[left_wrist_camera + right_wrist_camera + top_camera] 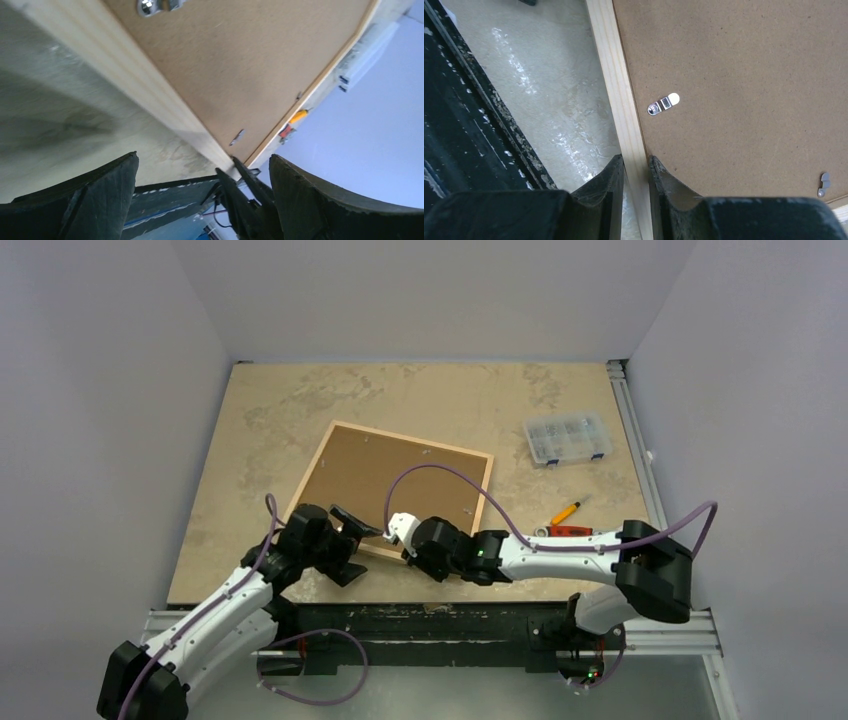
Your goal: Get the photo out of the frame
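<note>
Barely started: frame (620,100) lies face-down on the surface (539,100), backing board (734,75) and turn clip (663,104) still in place, photo unseen, probably underneath; right claw (636,172) pinches the near rail, left claw (202,157) spread wide, empty.

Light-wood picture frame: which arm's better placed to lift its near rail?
Right. The right gripper straddles the near rail of the light natural-wood frame, jaws against both sides; the left gripper stands wide open beside it, holding nothing.
</note>
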Tool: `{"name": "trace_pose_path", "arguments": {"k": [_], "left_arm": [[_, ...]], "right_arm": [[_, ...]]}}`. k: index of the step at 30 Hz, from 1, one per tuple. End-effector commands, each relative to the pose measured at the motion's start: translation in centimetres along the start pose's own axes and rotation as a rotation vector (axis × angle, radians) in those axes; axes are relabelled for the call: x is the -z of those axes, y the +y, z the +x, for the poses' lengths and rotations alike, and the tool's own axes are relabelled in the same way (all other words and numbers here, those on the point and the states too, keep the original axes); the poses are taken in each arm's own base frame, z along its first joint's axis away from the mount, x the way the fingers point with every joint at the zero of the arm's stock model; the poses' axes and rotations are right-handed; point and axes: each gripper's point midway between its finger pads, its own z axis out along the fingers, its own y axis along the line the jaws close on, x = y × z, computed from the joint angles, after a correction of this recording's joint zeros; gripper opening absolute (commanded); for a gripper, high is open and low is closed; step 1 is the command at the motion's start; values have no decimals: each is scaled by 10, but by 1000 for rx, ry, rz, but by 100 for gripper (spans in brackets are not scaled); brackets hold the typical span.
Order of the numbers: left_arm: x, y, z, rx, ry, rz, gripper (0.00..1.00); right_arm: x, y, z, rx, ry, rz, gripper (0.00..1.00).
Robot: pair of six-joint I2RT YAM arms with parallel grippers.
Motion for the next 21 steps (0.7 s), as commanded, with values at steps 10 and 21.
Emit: {"name": "trace_pose_path", "arguments": {"k": [10, 21], "left_arm": [[-12, -33, -24, 62, -114, 197, 77], [-11, -47, -30, 8, -149, 227, 37]], "right_arm": [[13, 4, -67, -107, -194, -54, 0], [13, 6, -71, -111, -195, -65, 0]]}}
